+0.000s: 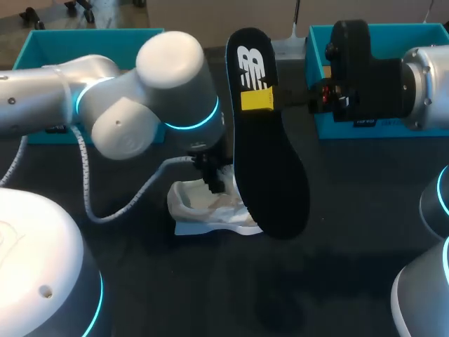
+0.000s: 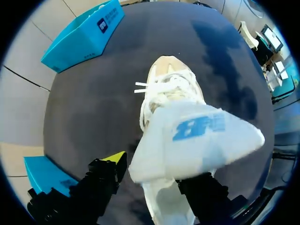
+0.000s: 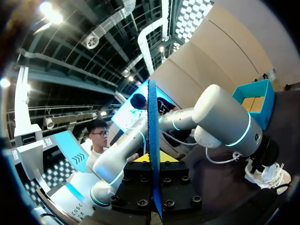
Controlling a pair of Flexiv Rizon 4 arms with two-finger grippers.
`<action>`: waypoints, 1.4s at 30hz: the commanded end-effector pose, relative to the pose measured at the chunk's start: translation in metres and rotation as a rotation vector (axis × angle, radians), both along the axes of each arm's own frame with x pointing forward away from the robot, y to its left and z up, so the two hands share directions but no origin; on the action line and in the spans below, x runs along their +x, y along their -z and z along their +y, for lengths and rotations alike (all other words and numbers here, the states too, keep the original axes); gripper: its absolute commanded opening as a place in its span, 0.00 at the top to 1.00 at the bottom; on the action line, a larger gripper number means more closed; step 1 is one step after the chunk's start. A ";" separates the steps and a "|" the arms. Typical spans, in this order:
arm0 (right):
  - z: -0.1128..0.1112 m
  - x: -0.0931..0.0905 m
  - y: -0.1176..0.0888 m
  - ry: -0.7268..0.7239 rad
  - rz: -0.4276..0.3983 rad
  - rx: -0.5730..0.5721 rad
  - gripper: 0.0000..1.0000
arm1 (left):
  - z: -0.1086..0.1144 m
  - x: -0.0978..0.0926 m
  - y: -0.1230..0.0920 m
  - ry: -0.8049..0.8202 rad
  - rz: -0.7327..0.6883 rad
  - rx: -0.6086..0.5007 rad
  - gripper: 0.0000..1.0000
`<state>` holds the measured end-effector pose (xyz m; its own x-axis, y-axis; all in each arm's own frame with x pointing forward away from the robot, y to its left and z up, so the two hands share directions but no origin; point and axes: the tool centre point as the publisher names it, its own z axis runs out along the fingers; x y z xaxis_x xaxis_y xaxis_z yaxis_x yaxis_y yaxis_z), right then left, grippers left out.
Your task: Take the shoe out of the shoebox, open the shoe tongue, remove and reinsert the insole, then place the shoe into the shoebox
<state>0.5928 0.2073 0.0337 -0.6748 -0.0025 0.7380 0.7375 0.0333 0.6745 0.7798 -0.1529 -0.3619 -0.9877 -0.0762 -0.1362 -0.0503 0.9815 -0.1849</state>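
A white shoe point(image 1: 210, 207) lies on the dark table, toe pointing away from my left gripper in the left wrist view, where the shoe point(image 2: 166, 93) shows its laces. Its tongue point(image 2: 197, 138), with a blue logo, stands lifted. My left gripper point(image 2: 158, 171) is down at the lifted tongue and straddles it; a small gap shows beside the yellow-tipped finger point(image 2: 118, 161), so it is open. My right gripper point(image 1: 270, 100) holds the black insole point(image 1: 270, 168) upright, its lower end well above the table. In the right wrist view the insole point(image 3: 152, 136) is edge-on between the shut fingers.
Two blue shoebox parts stand at the back: one at the left point(image 1: 84, 42) and one at the right point(image 1: 319, 77). My left arm's elbow point(image 1: 168, 84) hangs over the table's middle. Its grey cable point(image 1: 112, 203) loops left of the shoe.
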 end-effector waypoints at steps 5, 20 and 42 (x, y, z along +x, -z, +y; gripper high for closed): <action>0.004 0.001 0.001 0.001 0.001 0.000 1.00 | -0.006 0.003 0.019 -0.004 0.039 -0.001 0.36; 0.004 0.001 0.001 0.001 0.001 0.000 1.00 | -0.009 0.001 0.041 -0.012 0.094 0.019 0.58; 0.004 0.001 0.001 0.001 0.001 0.000 1.00 | 0.002 0.002 0.012 0.148 0.170 -0.030 1.00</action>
